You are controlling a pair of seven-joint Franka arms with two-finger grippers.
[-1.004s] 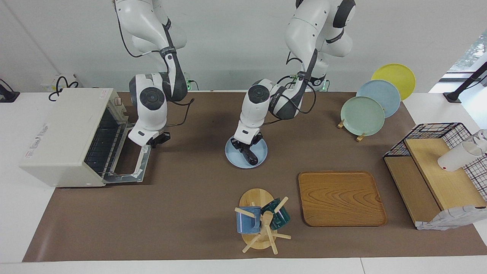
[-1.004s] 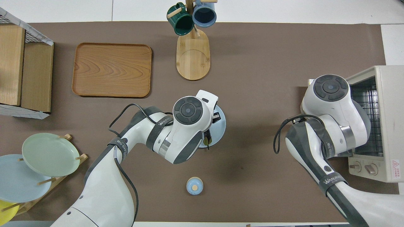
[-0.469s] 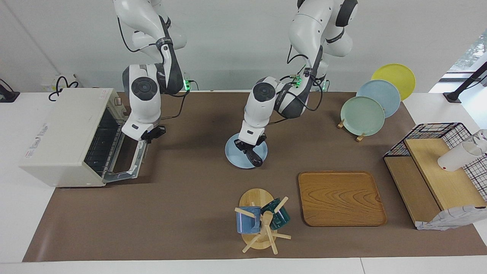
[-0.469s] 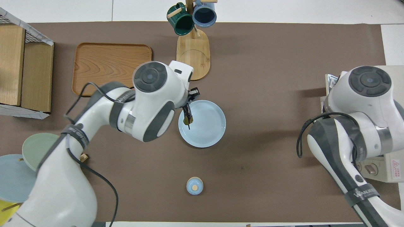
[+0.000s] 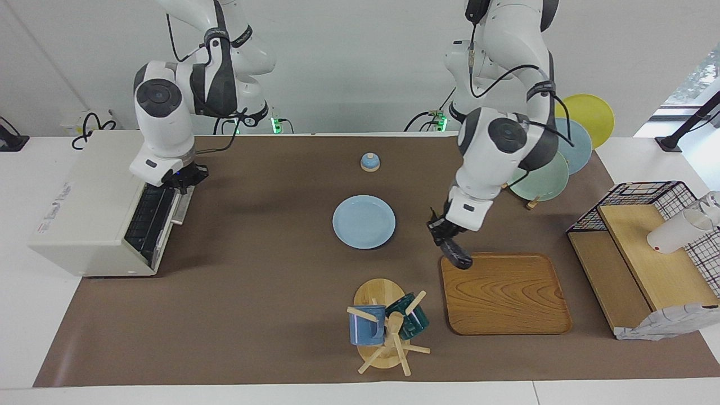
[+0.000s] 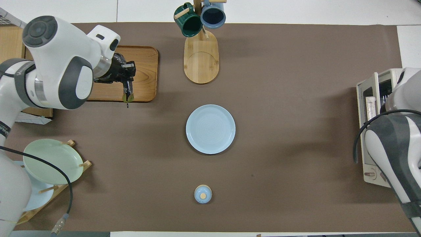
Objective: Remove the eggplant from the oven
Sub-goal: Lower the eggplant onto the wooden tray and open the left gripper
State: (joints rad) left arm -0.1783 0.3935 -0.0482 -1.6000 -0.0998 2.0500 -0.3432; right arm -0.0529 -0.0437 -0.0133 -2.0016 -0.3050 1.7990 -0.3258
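Note:
The dark purple eggplant (image 5: 458,256) lies roughly level in my left gripper (image 5: 445,232), which is shut on it, over the corner of the wooden tray (image 5: 506,298) nearest the blue plate. In the overhead view the eggplant (image 6: 127,91) is mostly hidden by the left gripper (image 6: 125,74), over the tray's edge (image 6: 144,56). The cream oven (image 5: 90,191) stands at the right arm's end of the table, its glass door (image 5: 151,222) tilted up almost shut. My right gripper (image 5: 181,175) is at the door's top edge; in the overhead view the arm hides it.
A light blue plate (image 5: 364,221) lies mid-table, with a small blue knobbed lid (image 5: 369,162) nearer the robots. A mug tree (image 5: 388,326) holds two mugs. A plate rack (image 5: 537,171) and a wire basket (image 5: 647,197) with wooden boards stand at the left arm's end.
My left gripper lifted the eggplant off the blue plate and carried it over to the wooden tray's corner. My right gripper swung the oven door up from open to nearly shut.

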